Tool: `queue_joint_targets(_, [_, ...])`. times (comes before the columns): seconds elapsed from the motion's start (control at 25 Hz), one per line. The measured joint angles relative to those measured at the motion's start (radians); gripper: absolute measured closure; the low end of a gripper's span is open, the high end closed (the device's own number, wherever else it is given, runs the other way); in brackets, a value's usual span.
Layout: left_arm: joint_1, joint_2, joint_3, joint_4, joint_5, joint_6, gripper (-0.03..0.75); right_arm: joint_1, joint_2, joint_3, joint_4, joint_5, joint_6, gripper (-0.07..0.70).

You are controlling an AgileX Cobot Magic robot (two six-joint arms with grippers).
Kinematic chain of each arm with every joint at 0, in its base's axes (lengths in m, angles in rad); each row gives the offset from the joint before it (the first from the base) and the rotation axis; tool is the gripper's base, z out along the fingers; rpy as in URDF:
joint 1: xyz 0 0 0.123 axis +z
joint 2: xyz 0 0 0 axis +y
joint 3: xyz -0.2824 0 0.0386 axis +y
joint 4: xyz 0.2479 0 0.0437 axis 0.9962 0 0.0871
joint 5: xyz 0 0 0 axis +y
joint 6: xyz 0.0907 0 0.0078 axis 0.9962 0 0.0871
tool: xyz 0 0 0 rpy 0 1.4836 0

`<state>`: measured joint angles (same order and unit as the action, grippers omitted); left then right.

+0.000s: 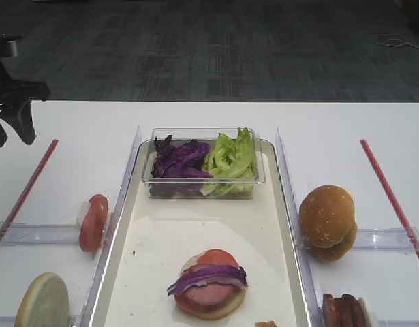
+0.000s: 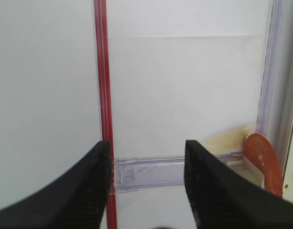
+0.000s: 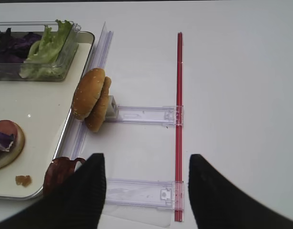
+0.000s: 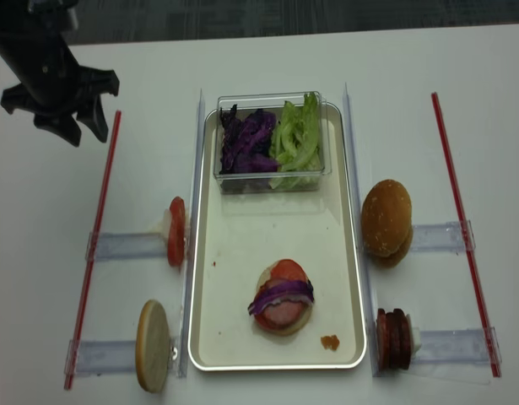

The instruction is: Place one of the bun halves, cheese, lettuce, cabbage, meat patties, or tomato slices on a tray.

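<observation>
The left end effector (image 4: 69, 105) hangs empty, fingers apart, above the tabletop (image 4: 40, 219) beside the red strip (image 4: 94, 245). The right end effector (image 3: 146, 191), also spread and empty, hovers near the meat patties (image 4: 394, 339).

On the tray (image 4: 242, 337) sits a bun half stacked with meat, tomato and cabbage (image 4: 280, 297). Upright tomato slices (image 4: 176, 230) lean in a clear holder just outside the tray's rim.

A careless descent could probably topple them, or pinch two slices at once.

Only the overhead and exterior views show both racks; the left wrist view catches just one slice's edge.
</observation>
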<state>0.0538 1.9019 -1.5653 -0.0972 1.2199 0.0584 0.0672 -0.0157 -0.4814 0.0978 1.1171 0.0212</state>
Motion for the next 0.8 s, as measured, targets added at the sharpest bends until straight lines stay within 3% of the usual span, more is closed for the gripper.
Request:
queue_joint_targets(0.16, [0.0, -0.02, 0.019, 0.0, 0.0, 0.001, 0.348, 0.0, 0.0, 0.0, 0.0, 0.002, 0.0, 0.23])
queue_joint_targets(0.8, [0.0, -0.348, 0.329, -0.004, 0.004, 0.017, 0.348, 0.0, 0.0, 0.0, 0.0, 0.002, 0.0, 0.23])
